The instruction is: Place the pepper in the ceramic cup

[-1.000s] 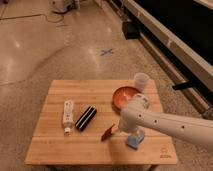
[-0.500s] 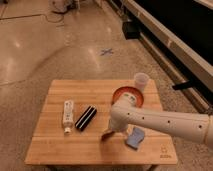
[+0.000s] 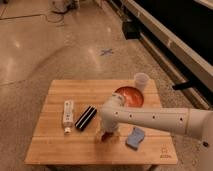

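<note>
The pepper [image 3: 104, 136] lies on the wooden table [image 3: 55, 147] near its front middle, a small dark red-brown shape mostly covered by the arm's end. My gripper [image 3: 106, 133] is down directly over it, at the tip of the white arm [image 3: 155, 120] that reaches in from the right. The ceramic cup [image 3: 141, 81], pale and narrow, stands upright at the table's back right corner, well away from the gripper.
A wide orange-red bowl [image 3: 130, 96] sits just in front of the cup, behind the arm. A black-and-white striped bar [image 3: 86, 117] and a white bottle [image 3: 67, 114] lie left of the gripper. A blue sponge [image 3: 135, 138] lies to its right.
The arm has swung left and lowered, bringing the gripper from right of the pepper down onto it. Nothing else on the table has moved.
</note>
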Robot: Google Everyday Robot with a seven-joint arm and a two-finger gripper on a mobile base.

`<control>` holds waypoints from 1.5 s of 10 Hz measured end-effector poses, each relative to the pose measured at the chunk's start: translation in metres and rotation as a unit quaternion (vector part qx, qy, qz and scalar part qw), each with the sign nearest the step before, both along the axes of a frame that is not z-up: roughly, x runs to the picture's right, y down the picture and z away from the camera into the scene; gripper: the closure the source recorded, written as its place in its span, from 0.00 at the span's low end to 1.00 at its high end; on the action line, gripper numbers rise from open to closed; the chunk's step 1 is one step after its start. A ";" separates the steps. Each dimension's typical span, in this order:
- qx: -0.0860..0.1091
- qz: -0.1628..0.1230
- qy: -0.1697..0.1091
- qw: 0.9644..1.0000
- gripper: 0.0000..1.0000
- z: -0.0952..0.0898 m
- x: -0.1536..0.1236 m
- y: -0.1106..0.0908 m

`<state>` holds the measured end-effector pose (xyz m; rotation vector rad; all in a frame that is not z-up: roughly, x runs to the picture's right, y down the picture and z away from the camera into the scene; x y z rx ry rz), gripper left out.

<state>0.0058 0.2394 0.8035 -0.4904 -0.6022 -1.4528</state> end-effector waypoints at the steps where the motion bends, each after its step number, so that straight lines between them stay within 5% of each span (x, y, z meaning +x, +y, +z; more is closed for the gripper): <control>1: 0.002 -0.004 0.001 1.000 0.51 0.003 -0.001 -0.002; 6: 0.008 -0.018 0.015 1.000 0.99 0.008 0.021 -0.018; 11: 0.038 -0.008 0.024 0.999 1.00 -0.008 0.055 -0.079; 15: 0.047 0.024 0.052 0.997 1.00 -0.002 0.117 -0.129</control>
